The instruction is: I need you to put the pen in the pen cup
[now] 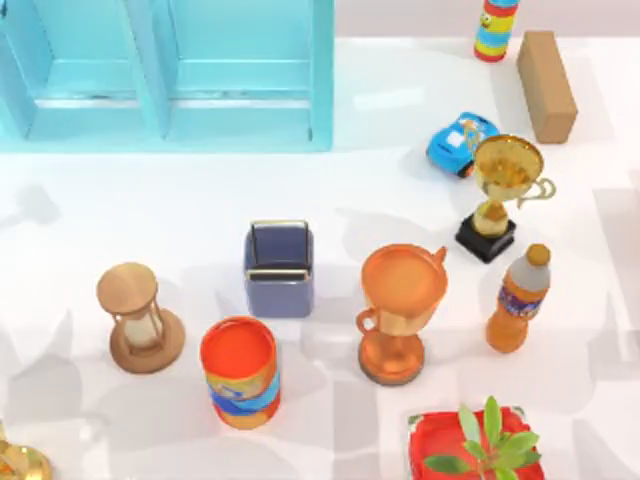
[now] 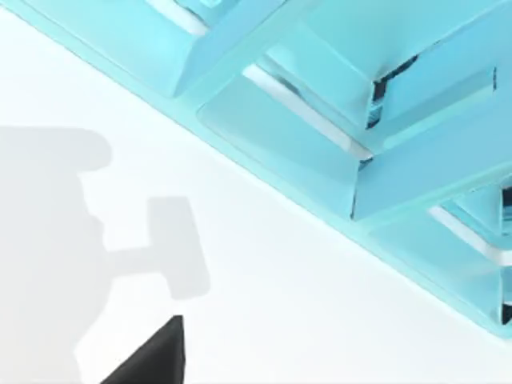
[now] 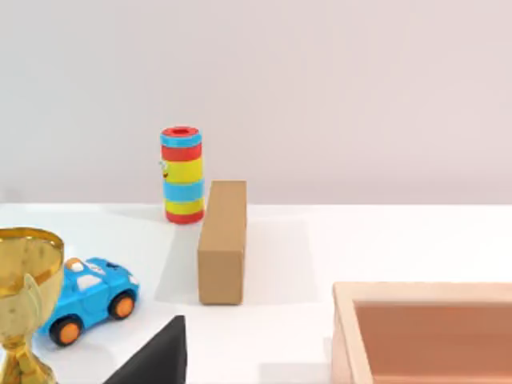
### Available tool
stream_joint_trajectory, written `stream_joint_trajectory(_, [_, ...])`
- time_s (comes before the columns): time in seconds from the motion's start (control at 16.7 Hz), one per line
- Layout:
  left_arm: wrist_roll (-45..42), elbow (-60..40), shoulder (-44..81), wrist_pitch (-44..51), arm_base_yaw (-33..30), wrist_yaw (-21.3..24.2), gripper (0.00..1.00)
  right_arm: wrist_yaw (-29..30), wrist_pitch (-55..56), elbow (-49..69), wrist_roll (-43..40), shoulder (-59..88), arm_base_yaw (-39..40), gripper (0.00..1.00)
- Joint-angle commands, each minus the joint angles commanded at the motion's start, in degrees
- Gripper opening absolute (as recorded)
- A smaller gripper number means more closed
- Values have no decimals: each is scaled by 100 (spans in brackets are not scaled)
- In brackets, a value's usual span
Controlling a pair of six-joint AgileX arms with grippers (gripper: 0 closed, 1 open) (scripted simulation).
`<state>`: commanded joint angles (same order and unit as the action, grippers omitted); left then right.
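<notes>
the step in hand, as i judge it, is the very start: finding and reaching the pen, with nothing yet carried; where the pen lies i cannot tell, and i cannot tell either whether it already stands in the dark inside of the pen cup (image 1: 279, 285); so its place relative to either gripper stays unknown.

the pen cup stands upright on the table (image 1: 400, 110), open mouth up; the round orange can (image 1: 239, 371) is just beside the pen cup toward the near edge, the wooden hourglass (image 1: 139, 317) is to the pen cup's left, the copper trophy (image 1: 401, 310) to its right, the turquoise cabinet (image 1: 170, 70) behind it.

the left gripper (image 2: 156, 356) hangs over bare table beside the turquoise cabinet, so behind and left of the pen cup; the right gripper (image 3: 156, 356) is well to the pen cup's right, near the gold trophy (image 1: 505, 190) and facing the blue toy car (image 3: 88, 296) and the cardboard block (image 3: 222, 240); whether either gripper is open or closed i cannot tell.

to do this well: grasp the thin barrel near its middle, tip it upright, come down straight over the cup's mouth, and keep clear of the can and the copper trophy crowding it; a tilted release could catch the metallic rim.
</notes>
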<state>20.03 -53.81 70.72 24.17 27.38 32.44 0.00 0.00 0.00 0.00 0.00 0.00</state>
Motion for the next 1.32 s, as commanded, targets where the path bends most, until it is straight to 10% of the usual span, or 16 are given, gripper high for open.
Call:
stream_joint_trajectory(0.48, [780,-1994,3746,1177,1269,-41,100,0,0,0,0,0,0,100])
stream_joint_trajectory(1.32, [1245,-2071,4858,420,1083,-317,100,0,0,0,0,0,0,100])
